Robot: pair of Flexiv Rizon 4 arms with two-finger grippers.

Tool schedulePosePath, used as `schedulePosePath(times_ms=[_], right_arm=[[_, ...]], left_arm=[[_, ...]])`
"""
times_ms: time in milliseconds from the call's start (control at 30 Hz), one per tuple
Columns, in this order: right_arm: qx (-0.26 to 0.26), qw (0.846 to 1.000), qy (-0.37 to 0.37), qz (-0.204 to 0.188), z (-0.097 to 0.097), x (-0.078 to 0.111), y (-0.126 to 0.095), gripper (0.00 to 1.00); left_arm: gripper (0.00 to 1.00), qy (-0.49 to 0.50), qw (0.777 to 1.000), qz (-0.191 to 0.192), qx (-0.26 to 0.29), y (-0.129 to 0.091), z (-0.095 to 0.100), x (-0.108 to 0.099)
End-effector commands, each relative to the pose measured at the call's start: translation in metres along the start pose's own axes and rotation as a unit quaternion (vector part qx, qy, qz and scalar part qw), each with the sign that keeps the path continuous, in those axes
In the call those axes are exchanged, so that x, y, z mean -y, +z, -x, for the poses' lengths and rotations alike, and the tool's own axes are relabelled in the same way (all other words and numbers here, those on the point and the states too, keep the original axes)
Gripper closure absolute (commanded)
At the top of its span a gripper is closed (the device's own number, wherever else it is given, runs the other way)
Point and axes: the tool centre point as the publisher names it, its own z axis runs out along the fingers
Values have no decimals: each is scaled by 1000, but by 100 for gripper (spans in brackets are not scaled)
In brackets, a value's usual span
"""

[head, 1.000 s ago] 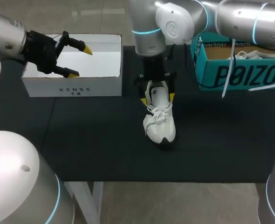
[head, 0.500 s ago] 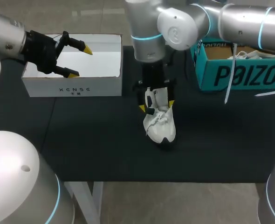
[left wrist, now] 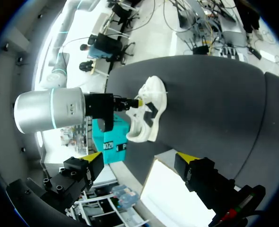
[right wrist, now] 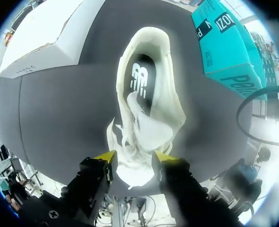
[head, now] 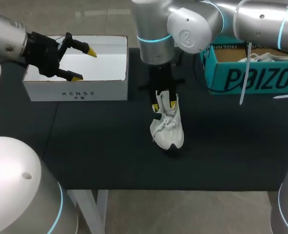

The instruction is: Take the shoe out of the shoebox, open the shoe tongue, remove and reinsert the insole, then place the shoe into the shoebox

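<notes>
A white shoe (head: 167, 130) stands on the black table, toe toward the front edge. Its dark insole (right wrist: 142, 78) shows inside. My right gripper (head: 164, 106) comes straight down onto the shoe's tongue and laces (right wrist: 127, 137). Its yellow fingertips (right wrist: 106, 156) are on both sides of the laced upper, but it is still closing and not yet shut on the shoe. The left wrist view shows the same shoe (left wrist: 149, 111) with the right gripper (left wrist: 130, 101) on it. The teal shoebox (head: 251, 73) stands at the back right. My left gripper (head: 84, 64) hangs open over the white box, holding nothing.
An open white box (head: 75, 90) sits at the back left, under the left gripper. A second white shoe (head: 266, 57) lies inside the teal shoebox (right wrist: 224, 42). A white strap (head: 241, 83) hangs down across the shoebox's front. Bare black mat surrounds the shoe.
The right gripper's fingers have drawn in from wide open beside the shoe's heel to about half open around the tongue and laces. The left arm has stayed where it was.
</notes>
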Motion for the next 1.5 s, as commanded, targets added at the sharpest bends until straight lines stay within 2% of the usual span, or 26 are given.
schedulePosePath(times_ms=[33,133,233,467,533,733,900,1000,1067,1100,1133,1167,1200,1500], right_arm=[[23,1000,-2,3,-2,-8,3,100],[44,999,-3,5,5,-14,6,100],[38,999,0,11,11,-23,12,100],[70,997,9,11,15,-46,25,100],[83,996,9,15,17,-47,26,100],[77,997,14,12,23,-48,30,100],[56,997,6,57,23,-44,-7,100],[42,995,-23,85,21,-45,-19,100],[27,987,-93,125,16,-45,-24,100],[16,978,-141,150,14,-44,-27,100],[-9,963,-210,167,12,-41,-30,100],[-46,938,-295,175,8,-33,-34,100],[-56,909,-372,178,6,-23,-37,100],[-56,909,-372,178,6,-23,-37,100]], left_arm=[[0,0,1000,0,-2,0,0,0],[0,0,1000,0,-2,0,0,0],[0,0,1000,0,-2,0,0,0],[0,0,1000,0,-2,0,0,0],[0,0,1000,0,-2,0,0,0],[0,0,1000,0,-2,0,0,0],[0,0,1000,0,-2,0,0,0],[0,0,1000,0,-2,0,0,0],[0,0,1000,0,-2,0,0,0],[0,0,1000,0,-2,0,0,0],[0,0,1000,0,-2,0,0,0],[0,0,1000,0,-2,0,0,0],[0,0,1000,0,-2,0,0,0],[0,0,1000,0,-2,0,0,0]])
